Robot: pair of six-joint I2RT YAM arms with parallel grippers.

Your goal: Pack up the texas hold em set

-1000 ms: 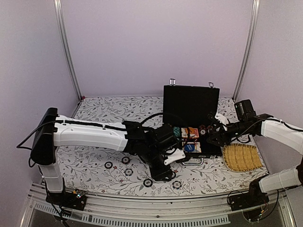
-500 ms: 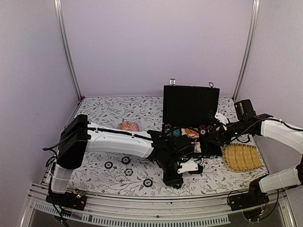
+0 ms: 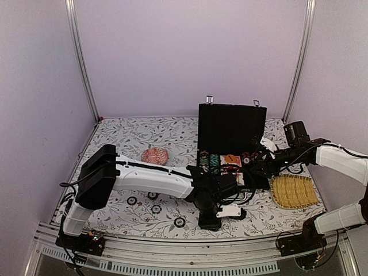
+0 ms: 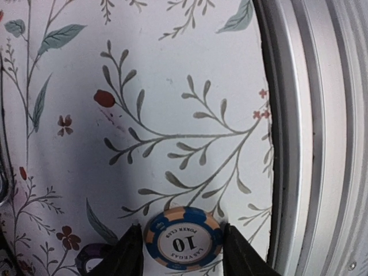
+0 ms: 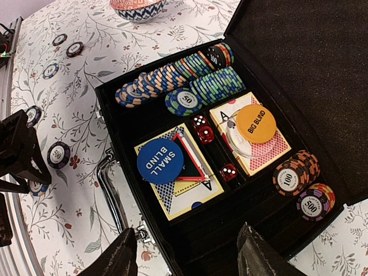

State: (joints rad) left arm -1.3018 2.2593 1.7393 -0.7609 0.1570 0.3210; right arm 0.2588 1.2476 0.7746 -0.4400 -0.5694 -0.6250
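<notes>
The black briefcase (image 3: 232, 126) lies open at the back right, its silver handle (image 5: 112, 190) facing the front. Inside are rows of poker chips (image 5: 172, 77), an orange disc (image 5: 256, 123) on the red-pink card deck (image 5: 270, 150), and a blue disc (image 5: 160, 160) on another deck. My left gripper (image 3: 211, 221) is low at the table's front edge, its fingers closed against both sides of a blue-and-tan "10" chip (image 4: 183, 238) lying flat on the cloth. My right gripper (image 5: 187, 259) is open and empty above the case's near corner.
Several loose chips (image 3: 152, 195) lie on the floral cloth in front of my left arm. A purple chip (image 4: 92, 256) lies beside the left finger. The metal front rail (image 4: 310, 144) runs close by. A pink patterned bowl (image 3: 155, 154) and a yellow woven tray (image 3: 294, 191) flank the case.
My left arm has swung right and forward, uncovering the pink bowl, and its gripper has come down over the front-edge chip. The right arm has barely moved.
</notes>
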